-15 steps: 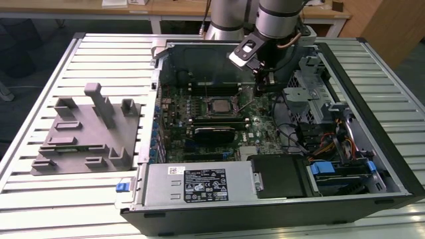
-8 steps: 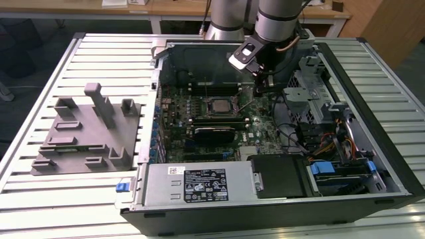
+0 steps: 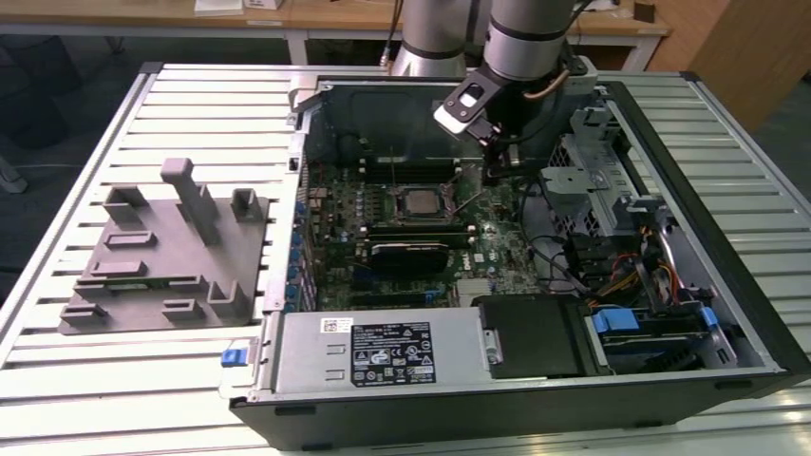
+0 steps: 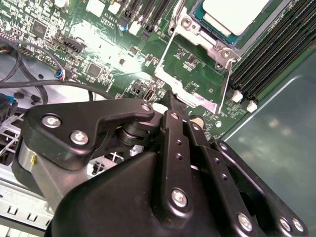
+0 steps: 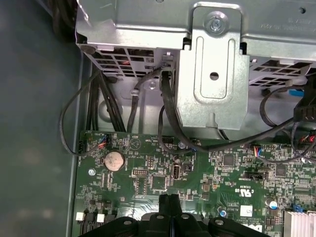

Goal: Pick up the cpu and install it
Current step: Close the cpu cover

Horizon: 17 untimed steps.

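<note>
The cpu (image 3: 419, 201), a small square with a pale silver top, lies flat in the socket on the motherboard inside the open computer case (image 3: 747, 285). In the second wrist view the cpu (image 4: 237, 12) sits inside the metal socket frame (image 4: 197, 94). My gripper (image 3: 497, 169) hangs over the motherboard a little to the exterior view's right of the socket, apart from the chip. Its black fingers (image 5: 170, 202) press together with nothing between them, and in the second wrist view the gripper (image 4: 169, 98) tips stand just off the frame's corner.
A grey moulded fixture (image 3: 165, 256) with upright posts stands on the slatted table at the exterior view's left. Inside the case are a power supply (image 3: 380, 351), a metal drive cage (image 3: 595, 180), a bracket (image 5: 212, 84) and loose black cables (image 5: 168, 113).
</note>
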Each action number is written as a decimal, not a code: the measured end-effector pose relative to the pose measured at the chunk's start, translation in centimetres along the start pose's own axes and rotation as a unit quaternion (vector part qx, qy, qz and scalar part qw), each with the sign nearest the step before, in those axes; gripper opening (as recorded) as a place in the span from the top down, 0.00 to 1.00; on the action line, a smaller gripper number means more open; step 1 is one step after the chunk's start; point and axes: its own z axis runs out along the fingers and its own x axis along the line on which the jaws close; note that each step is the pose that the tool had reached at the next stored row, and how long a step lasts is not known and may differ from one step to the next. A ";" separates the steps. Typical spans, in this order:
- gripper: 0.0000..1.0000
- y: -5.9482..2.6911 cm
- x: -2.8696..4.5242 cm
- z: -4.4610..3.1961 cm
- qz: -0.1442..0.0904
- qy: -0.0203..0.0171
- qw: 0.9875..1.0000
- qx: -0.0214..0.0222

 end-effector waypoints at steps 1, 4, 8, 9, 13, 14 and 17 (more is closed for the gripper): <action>0.89 -0.08 0.00 -0.01 0.000 0.000 1.000 0.000; 0.89 -0.37 0.02 -0.01 0.000 0.000 1.000 0.000; 0.89 -0.72 0.03 -0.03 -0.001 0.000 1.000 0.000; 0.89 -0.79 0.04 -0.04 -0.001 0.000 1.000 0.000; 0.89 -1.07 0.05 -0.05 -0.001 0.000 1.000 0.000; 0.89 -1.13 0.06 -0.05 -0.001 0.000 1.000 0.000; 0.89 -1.32 0.08 -0.06 -0.001 0.000 1.000 0.000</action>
